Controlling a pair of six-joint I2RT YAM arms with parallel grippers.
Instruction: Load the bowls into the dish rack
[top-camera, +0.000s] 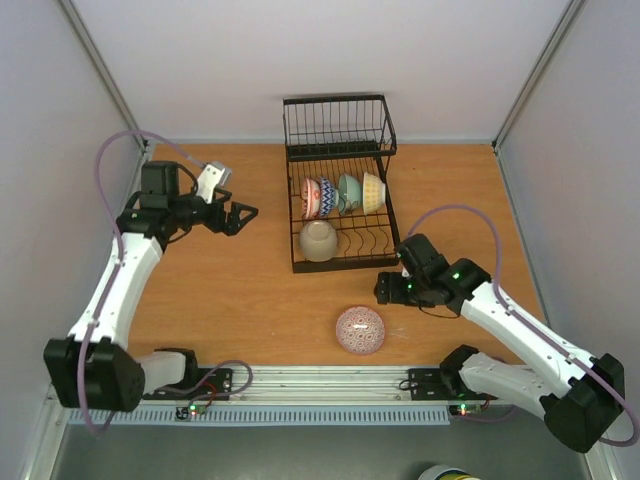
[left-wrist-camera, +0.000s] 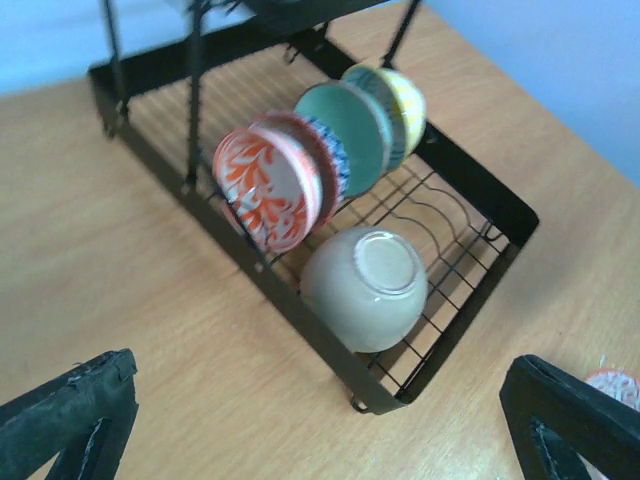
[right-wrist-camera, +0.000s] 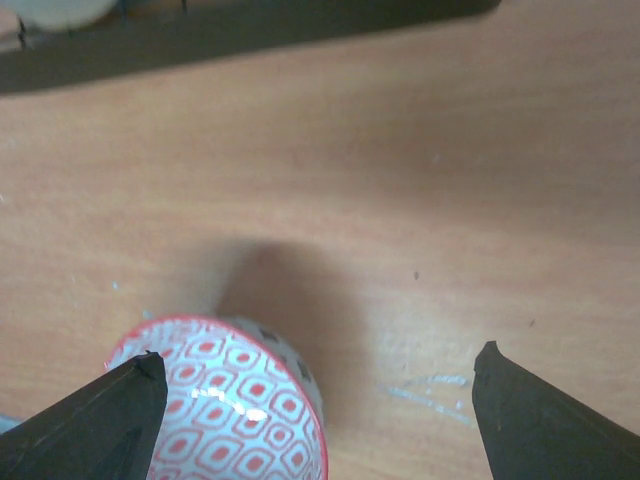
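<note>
The black wire dish rack stands at the back centre of the table. Several bowls stand on edge in its tines: a red-patterned one, a blue-rimmed one, a pale green one and a yellow one. A beige bowl lies upside down in the rack's front part. Another red-patterned bowl sits on the table in front of the rack. My right gripper hangs open over this bowl, whose rim lies by the left finger. My left gripper is open and empty, left of the rack.
The rack's upright wire basket rises at its far end. Pale walls close in the table on three sides. The rack's dark front edge runs across the top of the right wrist view.
</note>
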